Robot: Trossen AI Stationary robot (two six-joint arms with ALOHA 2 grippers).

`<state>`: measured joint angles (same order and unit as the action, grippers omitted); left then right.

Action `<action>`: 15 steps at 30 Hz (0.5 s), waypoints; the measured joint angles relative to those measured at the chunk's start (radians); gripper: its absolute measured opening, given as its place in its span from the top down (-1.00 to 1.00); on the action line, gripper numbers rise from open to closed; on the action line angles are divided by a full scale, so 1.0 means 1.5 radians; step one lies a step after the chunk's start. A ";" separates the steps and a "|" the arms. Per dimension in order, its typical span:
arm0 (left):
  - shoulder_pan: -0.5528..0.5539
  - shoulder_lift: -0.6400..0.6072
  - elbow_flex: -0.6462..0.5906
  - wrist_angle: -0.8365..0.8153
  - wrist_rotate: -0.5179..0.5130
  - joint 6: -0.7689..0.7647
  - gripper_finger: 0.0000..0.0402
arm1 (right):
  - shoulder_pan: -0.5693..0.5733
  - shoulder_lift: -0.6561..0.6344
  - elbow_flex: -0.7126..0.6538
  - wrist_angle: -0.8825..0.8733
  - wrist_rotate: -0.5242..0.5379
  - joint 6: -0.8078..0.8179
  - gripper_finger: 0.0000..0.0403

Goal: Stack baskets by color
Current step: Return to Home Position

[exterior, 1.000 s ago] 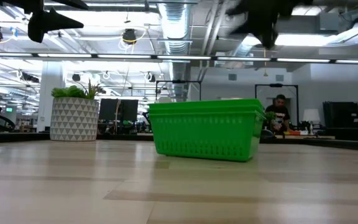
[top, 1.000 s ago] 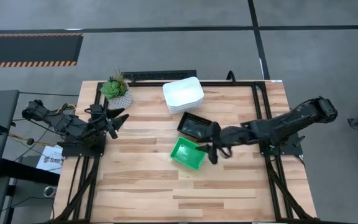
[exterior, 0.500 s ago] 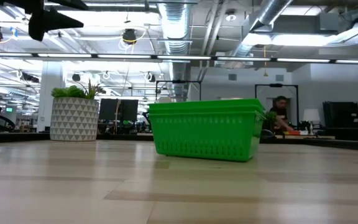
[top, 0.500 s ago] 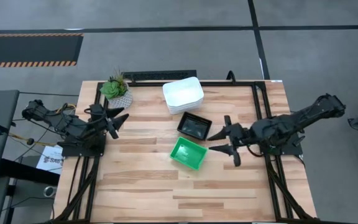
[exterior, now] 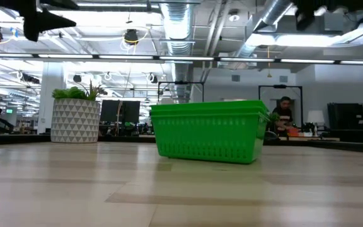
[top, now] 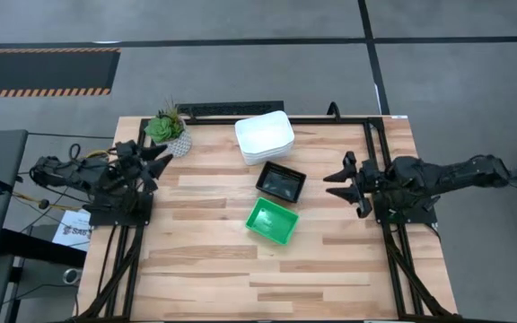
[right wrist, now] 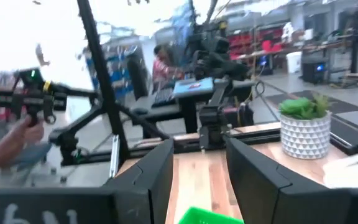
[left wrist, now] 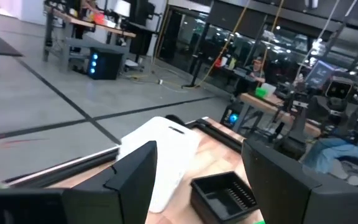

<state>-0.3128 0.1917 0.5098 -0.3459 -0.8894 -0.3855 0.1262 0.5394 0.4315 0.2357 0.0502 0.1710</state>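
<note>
Grippers both released, nothing held. Right gripper (top: 344, 184) hovers over the table's (top: 214, 269) right side, fingers spread and pointing in toward the centre. Left gripper (top: 156, 163) sits at the left edge, fingers also parted, empty.

Green basket stack (top: 272, 221) rests on the wood between the two grippers, closer to the right one, well apart from both; no finger touches it. In the low view the green stack (exterior: 210, 131) stands flat and upright with nested rims showing.

Black basket (top: 281, 182) lies just beyond the green stack and beside it, in front of the right gripper's tips but clear of them; can't tell from above how many are nested.

White basket stack (top: 265, 136) is at the far edge, beyond the black one and away from both grippers. The left wrist view looks past its open fingers (left wrist: 129, 180) at the white stack (left wrist: 166, 149) and black basket (left wrist: 222, 196).

Potted plant (top: 169, 130) stands near the left gripper, just past it.
</note>
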 joint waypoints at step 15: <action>0.014 -0.126 -0.092 -0.079 -0.062 -0.005 -0.12 | -0.056 -0.153 -0.200 0.117 -0.005 0.065 0.15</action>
<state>-0.2916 0.0020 0.3724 -0.4643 -0.9824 -0.3936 0.0422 0.3098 0.1308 0.4109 0.0429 0.2688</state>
